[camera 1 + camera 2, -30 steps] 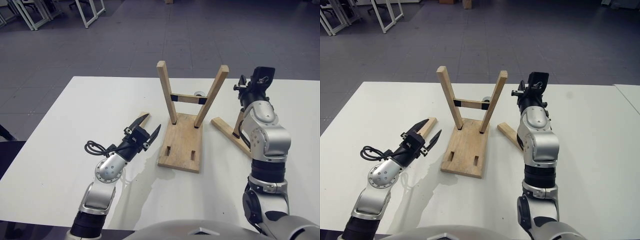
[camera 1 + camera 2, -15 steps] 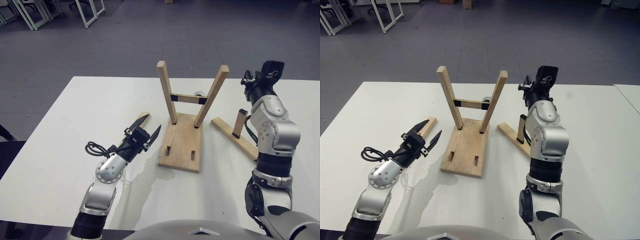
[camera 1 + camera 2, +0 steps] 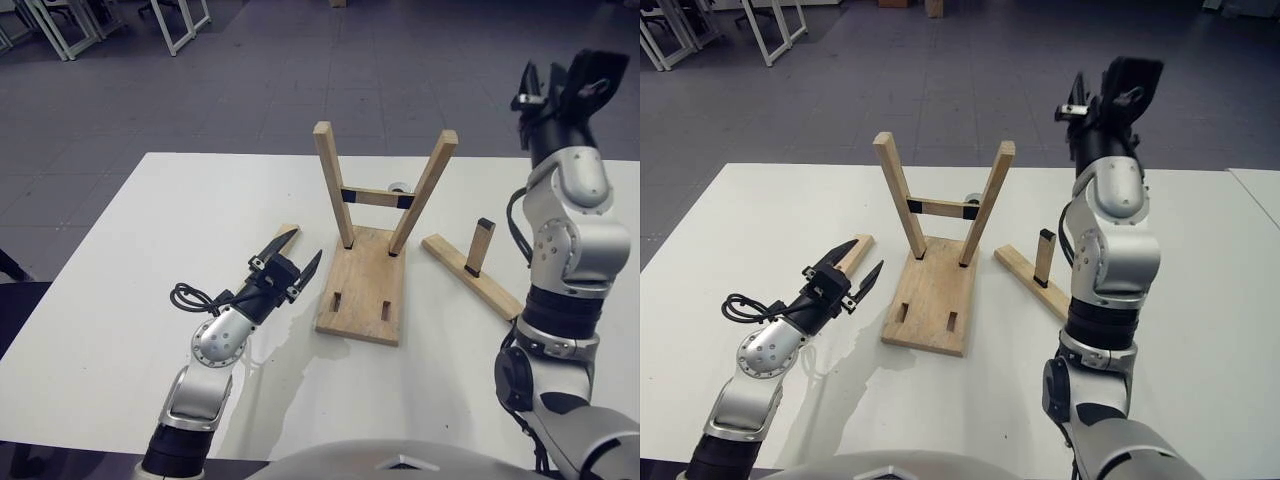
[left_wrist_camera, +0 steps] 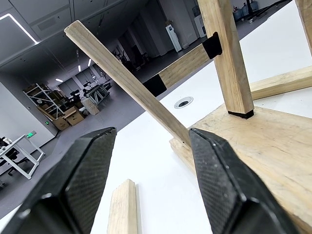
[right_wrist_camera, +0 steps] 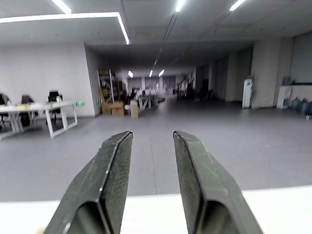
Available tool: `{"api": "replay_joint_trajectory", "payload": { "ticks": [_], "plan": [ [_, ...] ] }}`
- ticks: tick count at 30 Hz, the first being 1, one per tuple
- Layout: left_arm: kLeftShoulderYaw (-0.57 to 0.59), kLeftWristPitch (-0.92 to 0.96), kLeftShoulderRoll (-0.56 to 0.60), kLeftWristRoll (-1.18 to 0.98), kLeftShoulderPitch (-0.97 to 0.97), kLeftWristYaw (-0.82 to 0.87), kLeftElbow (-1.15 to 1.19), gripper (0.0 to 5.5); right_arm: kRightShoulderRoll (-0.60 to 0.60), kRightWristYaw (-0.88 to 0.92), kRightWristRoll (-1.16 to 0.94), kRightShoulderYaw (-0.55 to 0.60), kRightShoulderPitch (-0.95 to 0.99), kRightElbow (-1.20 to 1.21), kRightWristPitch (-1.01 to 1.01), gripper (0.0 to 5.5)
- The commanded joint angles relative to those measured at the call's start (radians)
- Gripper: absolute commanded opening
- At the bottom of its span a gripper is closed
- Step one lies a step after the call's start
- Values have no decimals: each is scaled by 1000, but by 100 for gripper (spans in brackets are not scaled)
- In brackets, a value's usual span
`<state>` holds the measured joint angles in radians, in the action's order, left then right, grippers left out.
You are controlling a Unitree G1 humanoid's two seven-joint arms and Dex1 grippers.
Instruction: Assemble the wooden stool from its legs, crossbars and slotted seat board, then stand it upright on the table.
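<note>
Timber looks stiff, light, grippy. Loose pale wooden leg frame (image 3: pixel 468 271) lies on white counter (image 3: pixel 120 250) beside slotted wooden seat board (image 3: pixel 362 292); grasp mid-leg. Left gripper (image 3: pixel 306 243), raised right gripper (image 5: pixel 152 135): both spread, empty.

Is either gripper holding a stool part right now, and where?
Nothing is held: the left gripper and the right gripper are both open and empty.
</note>
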<state>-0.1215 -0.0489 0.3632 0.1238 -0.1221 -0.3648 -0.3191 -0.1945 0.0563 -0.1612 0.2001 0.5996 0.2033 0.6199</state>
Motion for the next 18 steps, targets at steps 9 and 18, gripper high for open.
{"api": "replay_joint_trajectory", "payload": {
  "ticks": [9,18],
  "plan": [
    [0,6,-1,6,-3,5,9,274,-16,-75,-40,20,-121,-250,69,153],
    [11,1,2,7,-2,9,8,274,-99,-68,-122,118,35,7,190,153]
  ]
}}
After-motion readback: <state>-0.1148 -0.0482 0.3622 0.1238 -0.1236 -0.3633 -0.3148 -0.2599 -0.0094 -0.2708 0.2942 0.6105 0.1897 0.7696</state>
